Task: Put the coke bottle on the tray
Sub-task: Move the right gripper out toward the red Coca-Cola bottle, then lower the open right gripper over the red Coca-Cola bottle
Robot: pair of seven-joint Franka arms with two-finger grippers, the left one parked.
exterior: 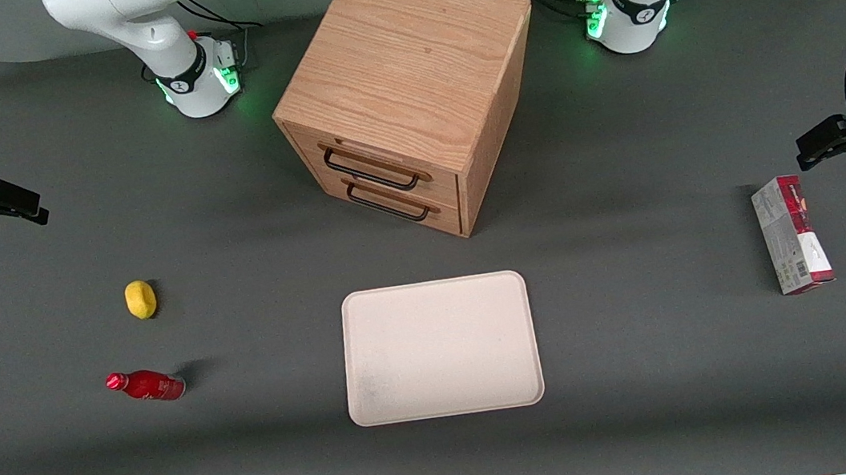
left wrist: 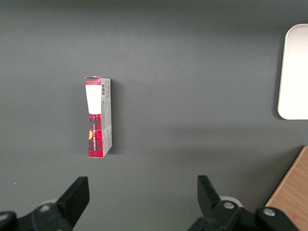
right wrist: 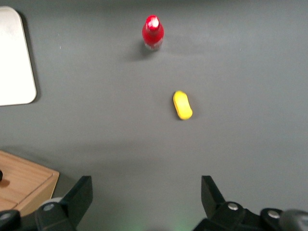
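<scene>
The coke bottle (exterior: 146, 385) stands on the grey desk (exterior: 655, 419) toward the working arm's end, with the yellow lemon (exterior: 141, 299) a little farther from the front camera than it and apart from it. A wide strip of bare desk lies between the bottle and the cream tray (exterior: 441, 348), which sits flat in the middle, in front of the wooden drawer box (exterior: 405, 94) and nearer the front camera. Nothing lies on the tray, and open desk shows along all four of its rims. The claw (exterior: 24, 207) hangs released at the working arm's edge of the desk, well apart from the bottle and above the surface; in the right wrist view its two fingers (right wrist: 79, 195) are spread wide with bare desk between them. That view also shows the bottle (right wrist: 153, 32) upright, seen from over its red cap, the lemon (right wrist: 182, 105) between it and the claw, a rounded corner of the tray (right wrist: 14, 72) and a corner of the box (right wrist: 24, 185). The red-and-grey carton (exterior: 791, 233) lies toward the parked arm's end; the left wrist view shows it (left wrist: 98, 117) lying on its long narrow side, well clear of the tray's edge (left wrist: 294, 72).
</scene>
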